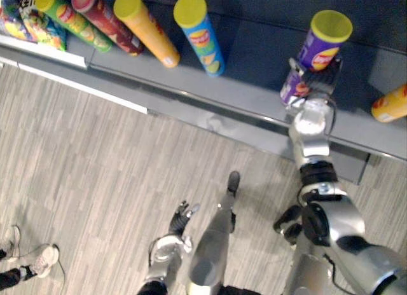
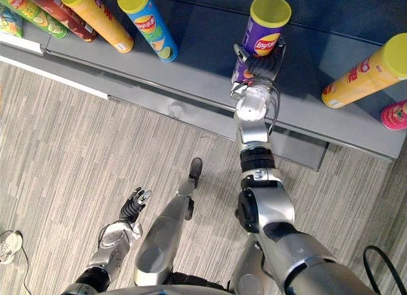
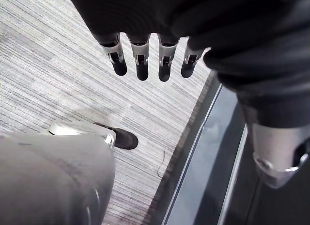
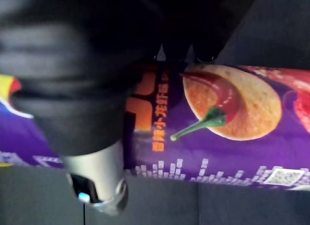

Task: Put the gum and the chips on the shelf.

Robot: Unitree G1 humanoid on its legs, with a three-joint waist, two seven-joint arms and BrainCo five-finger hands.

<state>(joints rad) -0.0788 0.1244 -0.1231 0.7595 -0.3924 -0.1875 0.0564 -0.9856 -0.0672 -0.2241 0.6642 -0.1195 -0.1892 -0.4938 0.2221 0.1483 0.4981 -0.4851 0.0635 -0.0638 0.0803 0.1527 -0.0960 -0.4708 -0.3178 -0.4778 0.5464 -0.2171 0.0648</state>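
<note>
A purple chips can (image 2: 267,29) with a yellow lid stands upright on the grey shelf (image 1: 241,91). My right hand (image 2: 257,69) reaches out to the can's lower half, and its fingers curl round it from both sides. In the right wrist view the purple chips can (image 4: 232,133) lies right against my right hand (image 4: 97,181), thumb on one side. My left hand (image 1: 180,219) hangs low over the wood-pattern floor with its fingers (image 3: 140,65) straight and nothing in it.
Green, red, orange (image 1: 147,29) and blue (image 1: 200,34) cans stand along the shelf to the left, beside snack bags (image 1: 25,21). An orange-yellow can (image 2: 365,72) and a pink one (image 2: 397,114) are on the right. A person's shoes (image 1: 39,259) are at the lower left.
</note>
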